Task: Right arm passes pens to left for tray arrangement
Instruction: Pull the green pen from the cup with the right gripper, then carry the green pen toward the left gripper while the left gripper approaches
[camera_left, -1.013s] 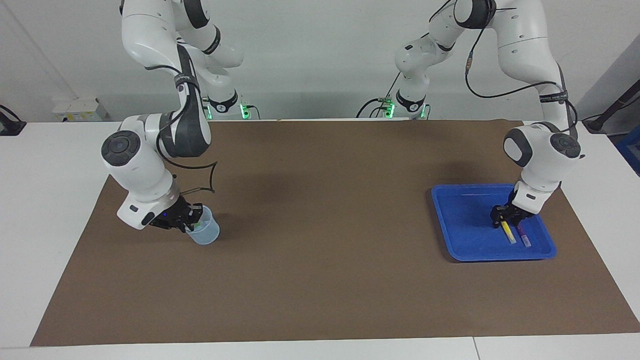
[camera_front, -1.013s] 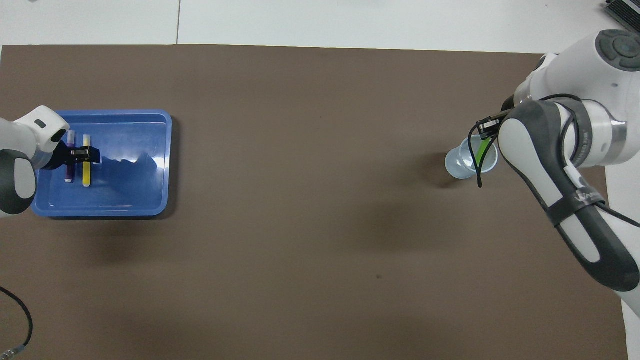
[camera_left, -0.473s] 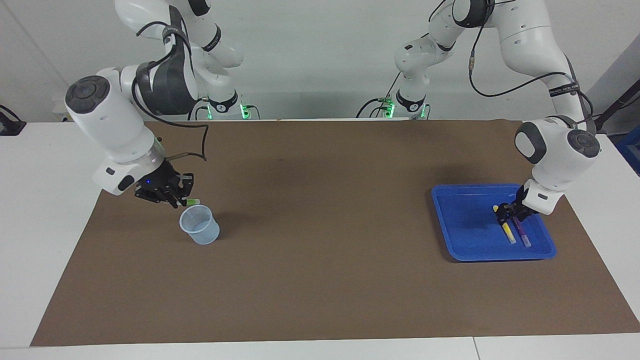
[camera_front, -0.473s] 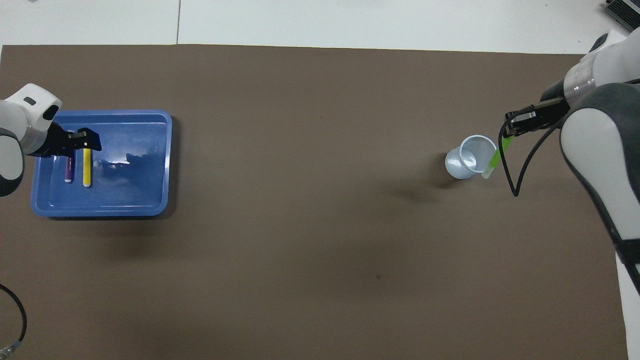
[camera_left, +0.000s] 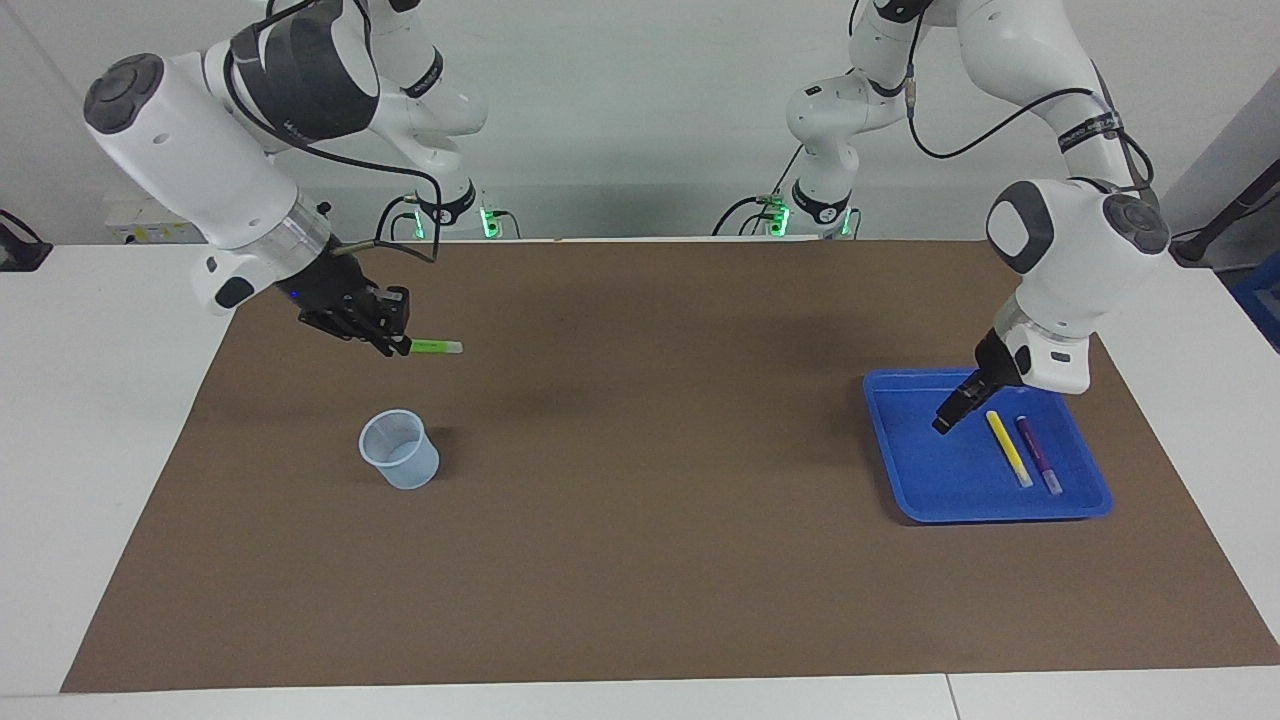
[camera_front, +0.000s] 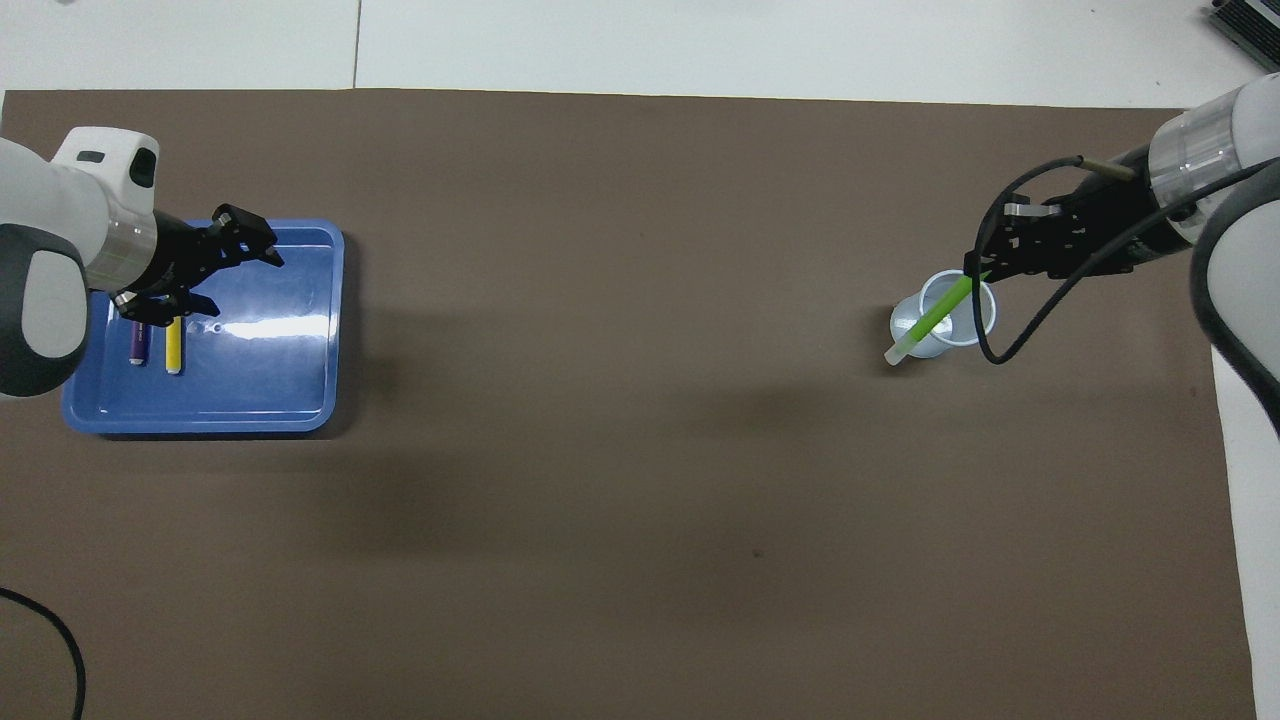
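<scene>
The green pen (camera_left: 432, 347) is up in the air, clamped at one end in the right end effector (camera_left: 395, 335), its pale tip pointing toward the left arm's end of the tabletop (camera_left: 640, 600). A second ago it was still standing in the translucent cup (camera_left: 400, 463); now it is lifted clear and lies nearly level. From overhead it crosses the cup's mouth, though the facing view shows it well above. The end it is held by is hidden inside the closed fingers.

The yellow pen (camera_left: 1008, 448) and purple pen (camera_left: 1039, 456) lie side by side in the blue tray (camera_left: 925, 485), at the left arm's end of the tabletop. From overhead their upper ends are covered by the left end effector (camera_front: 205, 275), which hangs over the tray with its fingers spread wide and nothing in them. A second ago it was down on the yellow pen; since then it has opened wider and risen.
</scene>
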